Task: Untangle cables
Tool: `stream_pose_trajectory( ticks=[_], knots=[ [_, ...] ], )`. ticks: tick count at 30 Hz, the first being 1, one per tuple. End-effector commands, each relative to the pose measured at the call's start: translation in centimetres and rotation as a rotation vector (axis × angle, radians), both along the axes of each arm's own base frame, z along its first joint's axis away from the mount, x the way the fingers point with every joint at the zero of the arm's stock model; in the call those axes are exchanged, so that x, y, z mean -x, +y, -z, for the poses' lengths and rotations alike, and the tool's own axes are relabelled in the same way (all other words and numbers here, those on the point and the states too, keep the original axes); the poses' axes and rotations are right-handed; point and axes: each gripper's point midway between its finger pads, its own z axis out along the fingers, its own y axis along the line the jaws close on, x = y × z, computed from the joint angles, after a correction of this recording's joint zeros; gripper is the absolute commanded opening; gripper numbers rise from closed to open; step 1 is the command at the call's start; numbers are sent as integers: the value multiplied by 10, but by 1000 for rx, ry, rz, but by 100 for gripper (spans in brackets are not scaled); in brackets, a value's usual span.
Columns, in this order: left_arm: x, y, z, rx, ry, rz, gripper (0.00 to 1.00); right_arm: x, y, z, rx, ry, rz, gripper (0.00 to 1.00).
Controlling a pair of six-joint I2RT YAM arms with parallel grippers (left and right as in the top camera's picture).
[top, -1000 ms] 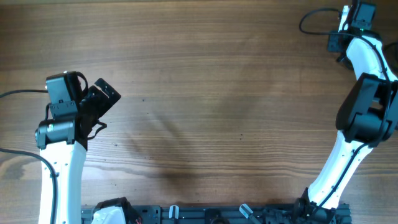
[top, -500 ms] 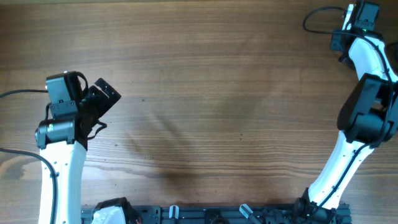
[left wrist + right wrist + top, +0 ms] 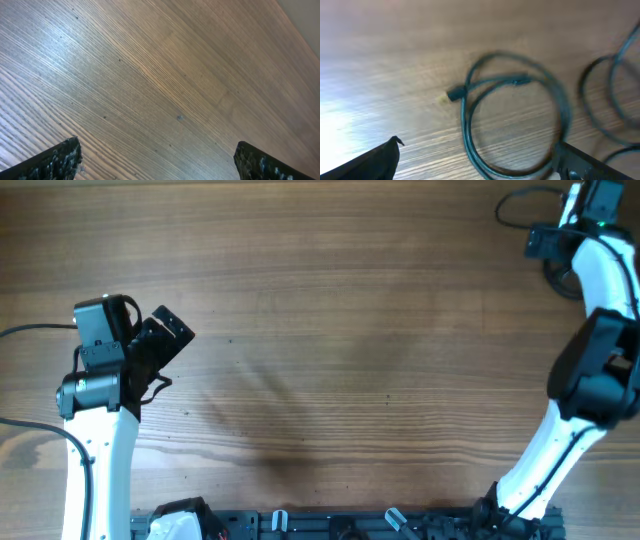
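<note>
The cables lie at the far right corner of the table. In the right wrist view one black cable (image 3: 465, 125) forms a flat loop on the wood, its small plug (image 3: 455, 93) at the loop's upper left. Another thin loop (image 3: 586, 105) lies to its right. My right gripper (image 3: 480, 162) is open just above the first loop, whose right side passes close by the right finger (image 3: 585, 165); whether they touch I cannot tell. Overhead, a cable arc (image 3: 507, 200) shows beside the right gripper (image 3: 540, 243). My left gripper (image 3: 160, 340) is open over bare wood.
The wooden table (image 3: 350, 350) spreads between the two arms. A dark rail with fittings (image 3: 330, 525) runs along the near edge. The table's far edge (image 3: 300, 20) shows in the left wrist view. The left arm's own wires (image 3: 30, 330) trail off at the left.
The right gripper has opened and let go of the cable. The right arm has shifted toward the far right corner, and the cable arc moved right with it. The left arm is still.
</note>
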Motion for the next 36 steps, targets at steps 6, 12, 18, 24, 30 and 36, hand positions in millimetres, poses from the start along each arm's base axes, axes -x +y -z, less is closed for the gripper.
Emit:
stream_pose_trajectory(
  ticks=[6, 12, 18, 24, 30, 36],
  knots=[
    [7, -3, 6, 15, 43, 17, 100, 54, 125, -209, -63, -285, -248, 100],
    [7, -3, 6, 15, 43, 17, 100, 118, 183, -251, -290, -312, -255, 100],
    [7, -3, 6, 15, 43, 17, 100, 153, 194, -266, -352, -311, -253, 100],
    [7, -3, 6, 15, 43, 17, 100, 152, 193, -263, -353, -302, -252, 100],
    [7, -3, 6, 15, 43, 17, 100, 149, 192, -259, -348, -291, -247, 100],
    [7, -3, 6, 15, 43, 17, 100, 147, 192, -257, -348, -288, -246, 100]
  ],
)
